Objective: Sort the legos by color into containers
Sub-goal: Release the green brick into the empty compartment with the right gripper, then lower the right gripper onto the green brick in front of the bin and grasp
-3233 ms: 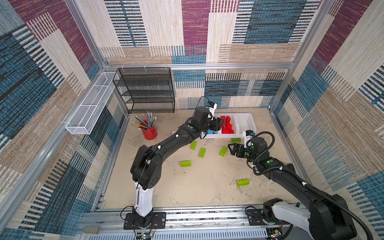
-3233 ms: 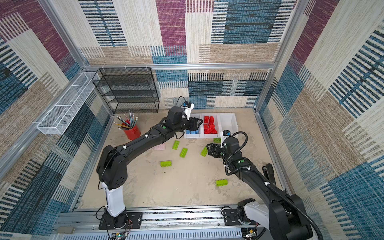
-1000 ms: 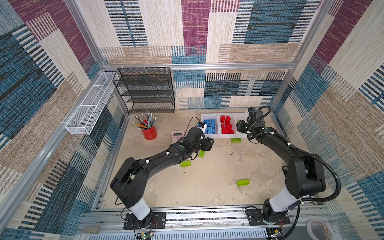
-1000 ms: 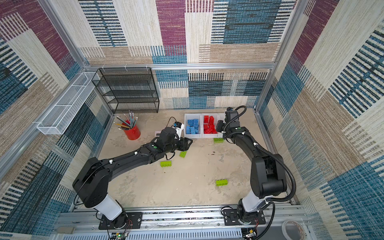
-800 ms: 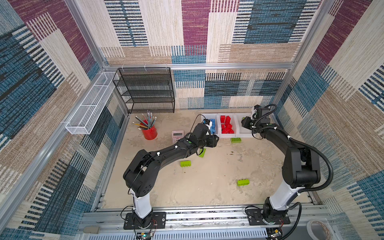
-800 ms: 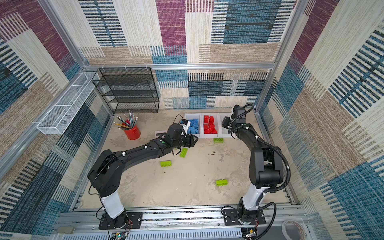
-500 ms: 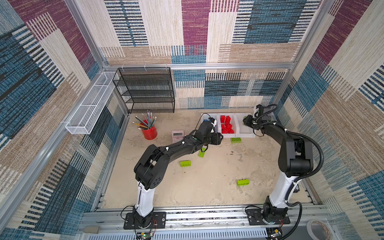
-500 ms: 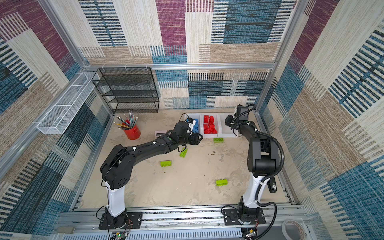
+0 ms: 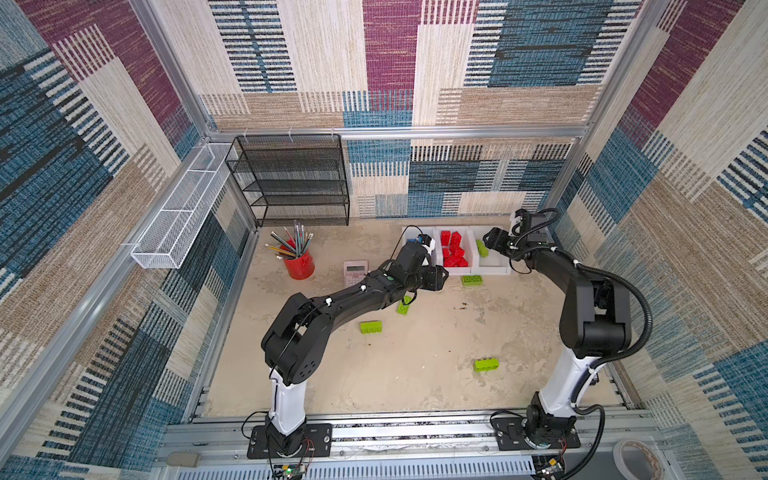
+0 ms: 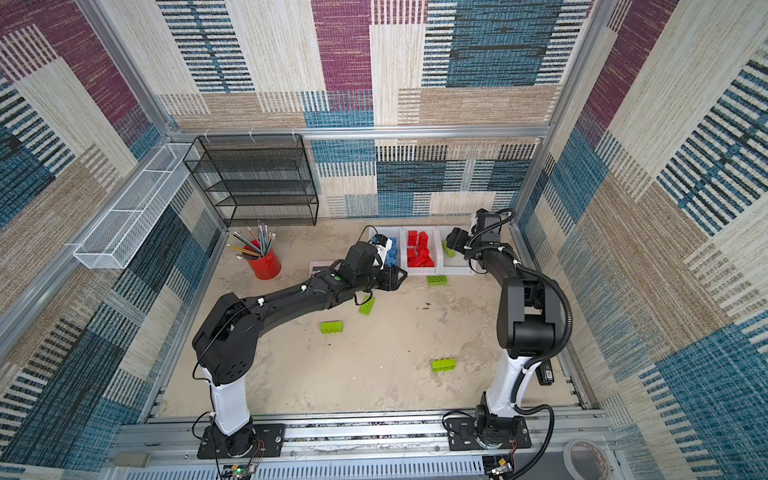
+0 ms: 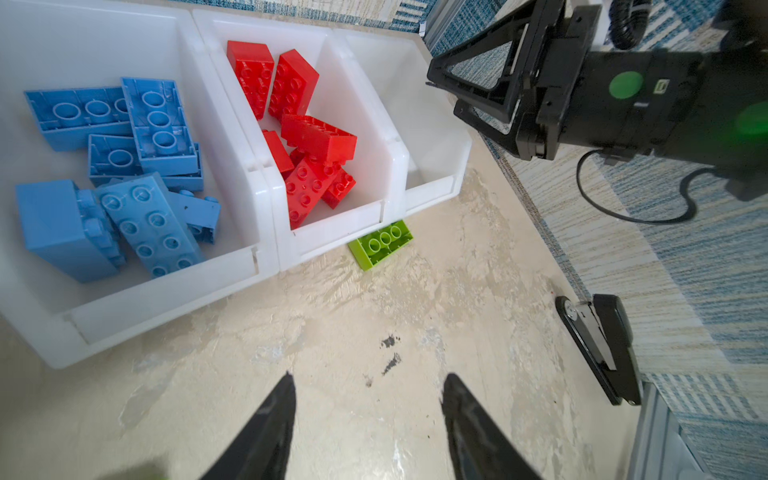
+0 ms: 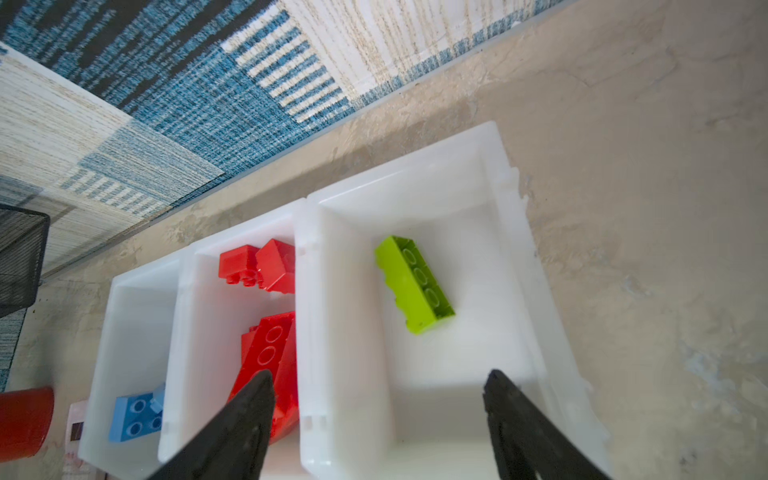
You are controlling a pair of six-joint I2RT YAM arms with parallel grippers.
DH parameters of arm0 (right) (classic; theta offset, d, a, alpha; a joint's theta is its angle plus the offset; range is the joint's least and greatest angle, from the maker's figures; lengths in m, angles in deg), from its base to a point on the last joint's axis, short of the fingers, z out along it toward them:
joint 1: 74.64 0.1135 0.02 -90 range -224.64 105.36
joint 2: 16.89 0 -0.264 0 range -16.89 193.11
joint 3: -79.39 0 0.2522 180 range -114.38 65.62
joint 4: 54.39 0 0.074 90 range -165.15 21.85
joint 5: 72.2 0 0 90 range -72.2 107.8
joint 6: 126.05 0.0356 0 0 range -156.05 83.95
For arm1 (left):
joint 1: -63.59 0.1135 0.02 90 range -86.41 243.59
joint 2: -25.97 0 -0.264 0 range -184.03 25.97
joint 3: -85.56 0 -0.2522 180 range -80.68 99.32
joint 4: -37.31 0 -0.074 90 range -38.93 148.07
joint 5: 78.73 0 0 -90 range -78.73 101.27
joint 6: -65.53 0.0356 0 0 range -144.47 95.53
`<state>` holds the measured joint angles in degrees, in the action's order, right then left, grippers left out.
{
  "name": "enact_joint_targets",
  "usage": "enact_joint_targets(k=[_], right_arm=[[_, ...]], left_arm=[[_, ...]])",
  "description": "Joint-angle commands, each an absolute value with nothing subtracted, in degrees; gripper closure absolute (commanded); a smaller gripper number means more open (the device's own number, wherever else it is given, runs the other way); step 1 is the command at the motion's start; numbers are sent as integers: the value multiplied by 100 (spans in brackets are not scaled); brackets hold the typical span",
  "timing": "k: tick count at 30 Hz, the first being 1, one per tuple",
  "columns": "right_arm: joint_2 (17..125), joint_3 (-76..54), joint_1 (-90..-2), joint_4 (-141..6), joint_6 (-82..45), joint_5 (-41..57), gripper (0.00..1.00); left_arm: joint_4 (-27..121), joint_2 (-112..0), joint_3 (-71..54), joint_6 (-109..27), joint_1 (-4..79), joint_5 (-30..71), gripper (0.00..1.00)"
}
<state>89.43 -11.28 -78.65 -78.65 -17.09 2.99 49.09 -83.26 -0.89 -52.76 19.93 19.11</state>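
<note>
**Both top views.** Three white bins (image 9: pixel 494 270) stand in a row along the far edge of the bench (image 9: pixel 415 374), toward its far right corner. The right claw (image 9: pixel 487 242) hangs over the end bin (image 10: pixel 458 269), the one nearest the right edge. The left claw (image 10: pixel 400 277) is low over the bench, just in front of the bins. Between the two claws a stray green brick (image 9: pixel 472 280) lies against the bins' front lip. Other green bricks (image 10: pixel 331 327) lie loose nearer the middle of the bench.

**Left wrist view.** The left claw (image 11: pixel 368 382) has its jaws partly apart with nothing between them. The stray green brick (image 11: pixel 381 244) lies straight ahead, underside up, touching the front where the middle and end bins meet. Its long axis runs along that front — roughly in line with the claw's opening. A pinch across the short width would therefore probably need a turn of the wrist. This arm looks the better placed for it, being low and already pointed at the brick. Blue bricks (image 11: pixel 124 166) fill the first bin and red bricks (image 11: pixel 307 141) the middle one. Little of the end bin's floor shows here.

**Right wrist view.** The right claw (image 12: pixel 380 380) is wide and empty above the end bin. One green brick (image 12: pixel 413 284) lies on its side on the bin's floor — clear of both jaws.
</note>
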Motion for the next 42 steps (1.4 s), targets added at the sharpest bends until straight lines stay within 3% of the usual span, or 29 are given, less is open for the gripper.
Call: enact_joint_targets(k=[1, 8, 18, 25, 42], right_arm=[[8580, -927, -7767, -7838, -1857, 303, 11], [7229, 547, -7491, -7085, -2199, 79, 0], [6434, 2232, -7021, -6410, -2138, 692, 0], [6841, 2547, -6972, -6051, -2253, 1068, 0], [8395, 1404, -6585, -6670, -3286, 1877, 0]], left_arm=[[4852, -8055, -355, -5268, 1940, 1850, 42], [4720, -7209, -1274, -5321, 1833, 1641, 42], [4667, -6314, -2510, -5435, 1780, 1462, 42], [4590, -6146, -3040, -5478, 1780, 1397, 42], [4665, -6880, -2687, -5374, 1789, 1597, 42]])
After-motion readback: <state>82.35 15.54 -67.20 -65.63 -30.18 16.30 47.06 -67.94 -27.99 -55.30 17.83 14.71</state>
